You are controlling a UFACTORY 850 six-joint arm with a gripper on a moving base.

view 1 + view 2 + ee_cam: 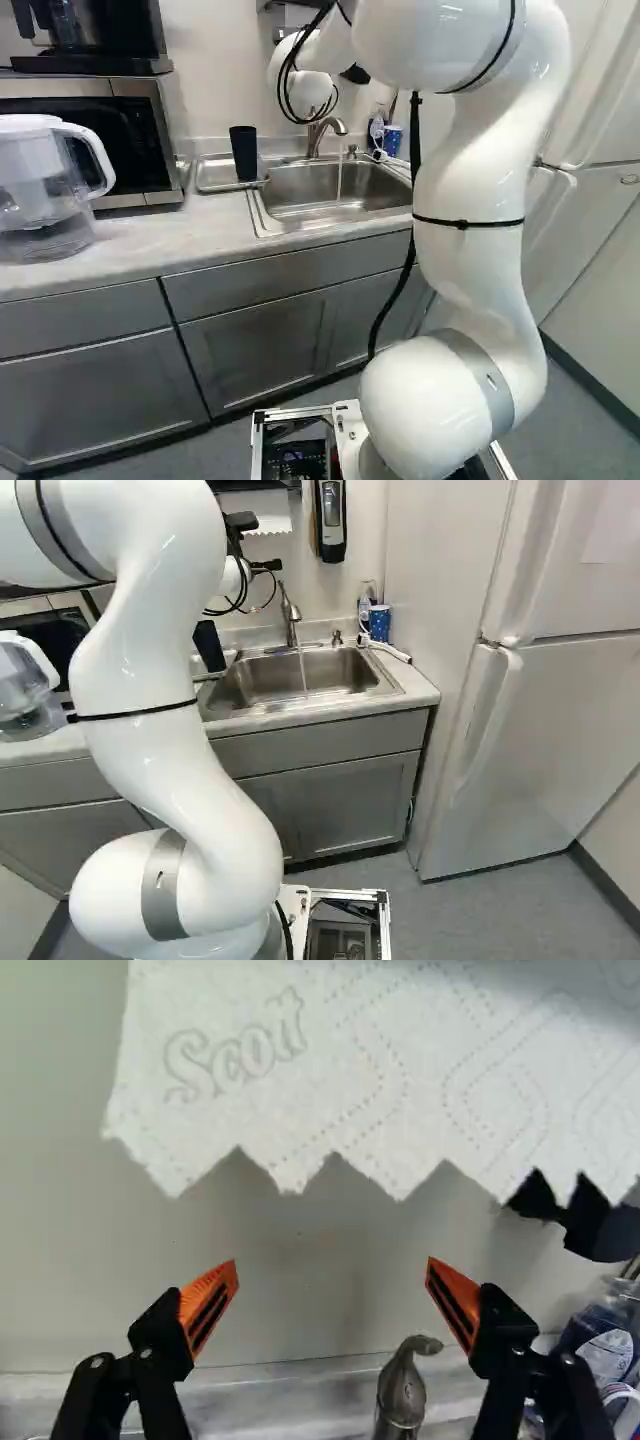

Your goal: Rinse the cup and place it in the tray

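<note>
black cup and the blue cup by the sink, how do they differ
The black cup is plain, while the blue cup carries a light pattern. The black cup looks taller than the blue cup. In the left base view the black cup is at the tray, left of the sink; the blue cup is behind the sink's right end. Both stand upright.

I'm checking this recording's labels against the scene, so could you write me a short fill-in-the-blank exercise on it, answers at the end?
The dark cup rests in the ____ beside the sink.
From the faucet, a thin stream of ____ falls into the sink.
The tool is ____, gripping nothing.
The clear pitcher stands on the ____.

Missing words: tray; water; open; counter.
</note>
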